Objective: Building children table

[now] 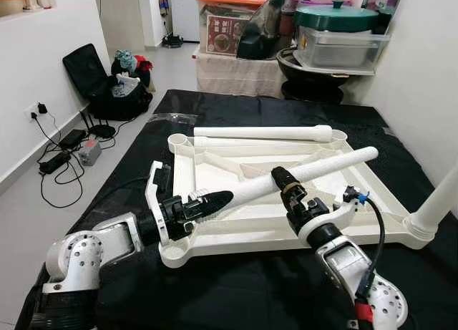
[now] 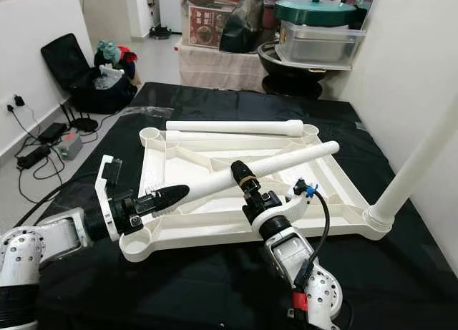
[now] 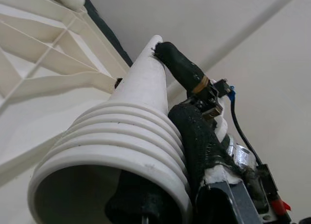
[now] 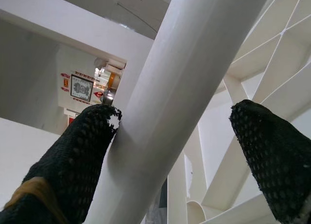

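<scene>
1. On the floor at far left, by the white wall: tangled black cables and a power brick [image 1: 57,160], with a black bag [image 1: 107,86] of clothes farther back.
2. Spread over a table: a black cloth [image 1: 215,294], with the upturned white tabletop [image 1: 215,165] lying flat on it, ribbed underside up, round sockets at its corners.
3. Left gripper [image 1: 215,201] reaching in from the lower left, over the tabletop's near-left part; fingers closed on the threaded end of the held table leg [image 1: 315,169]. In the left wrist view, one black finger [image 3: 141,202] sits inside the leg's hollow mouth and the other lies along its outside.
4. Held white leg slanting across the tabletop, raised above it: long axis running from near-left to far-right, ribbed open end toward the left gripper, plain rounded end pointing to the far right corner.
5. Right gripper [image 2: 247,178] coming up from the lower right, at the leg's midsection; in the right wrist view one finger [image 4: 77,151] touches the leg, the other stands apart from it, so the jaws are spread and not clamped.
6. Along the far edge of the tabletop: a second loose leg [image 1: 265,133] lying crosswise, axis left to right.
7. At the near-right corner: a third leg [image 2: 418,162] standing in its socket, leaning upward to the right.
8. Behind the cloth: stacked storage boxes and a green-lidded pot [image 1: 336,16].
</scene>
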You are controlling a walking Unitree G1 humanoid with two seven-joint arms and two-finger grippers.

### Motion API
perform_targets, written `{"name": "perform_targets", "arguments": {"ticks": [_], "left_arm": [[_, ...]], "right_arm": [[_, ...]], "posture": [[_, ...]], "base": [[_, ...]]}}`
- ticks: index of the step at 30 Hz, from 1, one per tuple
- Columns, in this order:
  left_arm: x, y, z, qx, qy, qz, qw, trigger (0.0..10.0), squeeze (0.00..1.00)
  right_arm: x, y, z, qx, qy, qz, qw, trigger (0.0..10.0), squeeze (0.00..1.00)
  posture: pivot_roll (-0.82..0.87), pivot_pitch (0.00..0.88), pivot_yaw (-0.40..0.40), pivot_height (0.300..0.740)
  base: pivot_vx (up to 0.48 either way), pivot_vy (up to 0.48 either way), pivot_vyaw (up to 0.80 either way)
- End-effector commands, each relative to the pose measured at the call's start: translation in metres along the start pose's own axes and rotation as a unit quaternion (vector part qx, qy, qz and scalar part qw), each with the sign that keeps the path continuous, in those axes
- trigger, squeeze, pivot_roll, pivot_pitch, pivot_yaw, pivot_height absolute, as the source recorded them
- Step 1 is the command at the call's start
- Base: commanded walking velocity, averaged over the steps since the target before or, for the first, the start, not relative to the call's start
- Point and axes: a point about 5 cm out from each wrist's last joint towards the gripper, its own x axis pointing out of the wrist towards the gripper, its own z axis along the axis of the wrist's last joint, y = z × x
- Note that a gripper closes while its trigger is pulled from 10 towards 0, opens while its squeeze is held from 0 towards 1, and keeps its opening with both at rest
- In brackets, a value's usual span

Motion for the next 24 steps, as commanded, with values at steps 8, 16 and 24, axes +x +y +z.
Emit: {"name": "perform_targets", "arguments": {"ticks": [8, 16, 24], "left_arm": [[0.005, 0.009, -0.013, -0.009, 0.006, -0.022, 1.000, 10.0, 0.00], [0.007, 0.007, -0.014, -0.018, 0.002, -0.059, 0.998, 10.0, 0.00], [0.010, 0.005, -0.014, -0.013, -0.001, -0.077, 0.997, 10.0, 0.00]], "right_arm": [[0.007, 0.008, -0.008, 0.056, 0.008, 0.011, 0.998, 10.0, 0.00], [0.018, 0.020, -0.012, 0.094, 0.008, 0.029, 0.995, 10.0, 0.00], [0.023, 0.025, -0.017, 0.121, -0.001, 0.031, 0.992, 0.0, 0.00]], "posture": [[0.01, 0.000, -0.076, 0.740], [0.01, 0.000, -0.075, 0.740], [0.00, 0.000, -0.081, 0.740]], "base": [[0.000, 0.000, 0.00], [0.000, 0.000, 0.00], [0.000, 0.000, 0.00]]}}
